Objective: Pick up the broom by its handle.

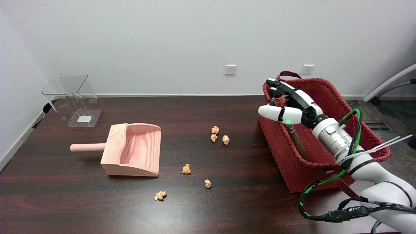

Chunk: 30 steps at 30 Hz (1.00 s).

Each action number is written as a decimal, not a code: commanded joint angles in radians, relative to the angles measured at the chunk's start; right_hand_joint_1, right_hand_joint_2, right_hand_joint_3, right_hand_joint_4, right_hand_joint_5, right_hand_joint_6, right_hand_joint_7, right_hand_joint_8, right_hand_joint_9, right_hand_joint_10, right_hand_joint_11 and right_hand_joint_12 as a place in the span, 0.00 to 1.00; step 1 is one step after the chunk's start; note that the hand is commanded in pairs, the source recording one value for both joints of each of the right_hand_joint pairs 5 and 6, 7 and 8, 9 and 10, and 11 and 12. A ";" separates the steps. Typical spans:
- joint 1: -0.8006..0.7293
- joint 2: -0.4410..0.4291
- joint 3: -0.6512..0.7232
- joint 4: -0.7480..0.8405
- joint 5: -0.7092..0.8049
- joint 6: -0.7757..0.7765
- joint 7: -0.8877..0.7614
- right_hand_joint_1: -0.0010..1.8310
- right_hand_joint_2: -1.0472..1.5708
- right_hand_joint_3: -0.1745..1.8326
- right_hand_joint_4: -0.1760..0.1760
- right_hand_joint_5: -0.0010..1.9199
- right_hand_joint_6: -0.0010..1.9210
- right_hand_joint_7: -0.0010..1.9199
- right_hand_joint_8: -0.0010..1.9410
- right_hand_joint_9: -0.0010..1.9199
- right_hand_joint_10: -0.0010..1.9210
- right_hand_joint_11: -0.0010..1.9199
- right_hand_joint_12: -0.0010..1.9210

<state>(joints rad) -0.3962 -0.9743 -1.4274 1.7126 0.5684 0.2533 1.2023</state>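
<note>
The broom (294, 135) stands tilted inside the red woven basket (292, 162) at the right of the table. Its reddish-brown handle (279, 99) points up and back, and its dark bristles reach down into the basket. My right hand (289, 104) is over the basket's far left corner, its fingers wrapped around the handle with the white thumb lying across the front. The lower end of the bristles is hidden behind the basket wall.
A wooden dustpan (131, 149) lies left of centre, handle pointing left. Several crumpled paper balls (216, 134) are scattered mid-table. A clear plastic bin (73, 99) stands at the far left. Green and black cables (325, 185) hang from my arm.
</note>
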 commanded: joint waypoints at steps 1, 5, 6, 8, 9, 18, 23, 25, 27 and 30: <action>-0.006 -0.005 0.004 -0.001 0.004 0.007 0.024 0.45 0.60 0.17 0.50 0.18 0.18 0.72 0.71 0.18 0.18 0.18 0.18; -0.010 -0.005 0.004 -0.004 -0.003 0.007 0.024 0.45 0.60 0.17 0.50 0.32 0.32 0.76 0.75 0.32 0.32 0.32 0.32; -0.010 -0.006 0.004 -0.004 -0.004 0.007 0.024 0.45 0.60 0.17 0.50 0.35 0.35 0.77 0.76 0.35 0.35 0.35 0.35; -0.013 -0.007 0.002 -0.003 -0.005 0.007 0.024 0.45 0.61 0.17 0.50 0.38 0.38 0.77 0.77 0.38 0.38 0.38 0.38; -0.014 -0.008 0.002 -0.002 -0.006 0.007 0.024 0.45 0.61 0.17 0.50 0.39 0.39 0.78 0.77 0.39 0.39 0.39 0.39; -0.021 -0.011 0.006 -0.001 -0.009 0.008 0.015 0.44 0.61 0.16 0.50 0.51 0.51 0.79 0.78 0.51 0.51 0.51 0.51; -0.020 -0.011 0.008 -0.005 -0.009 0.012 0.014 0.44 0.62 0.15 0.50 0.66 0.66 0.85 0.84 0.66 0.66 0.66 0.66; -0.020 -0.011 0.013 -0.005 -0.009 0.014 0.014 0.45 0.63 0.15 0.50 0.69 0.69 0.88 0.87 0.69 0.69 0.69 0.69; -0.020 -0.011 0.016 -0.005 -0.009 0.014 0.014 0.45 0.63 0.15 0.50 0.70 0.70 0.89 0.88 0.70 0.70 0.70 0.70; -0.020 -0.011 0.019 -0.004 -0.009 0.014 0.013 0.45 0.63 0.15 0.50 0.71 0.71 0.90 0.89 0.71 0.71 0.71 0.71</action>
<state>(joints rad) -0.4131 -0.9832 -1.4206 1.7104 0.5622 0.2634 1.2181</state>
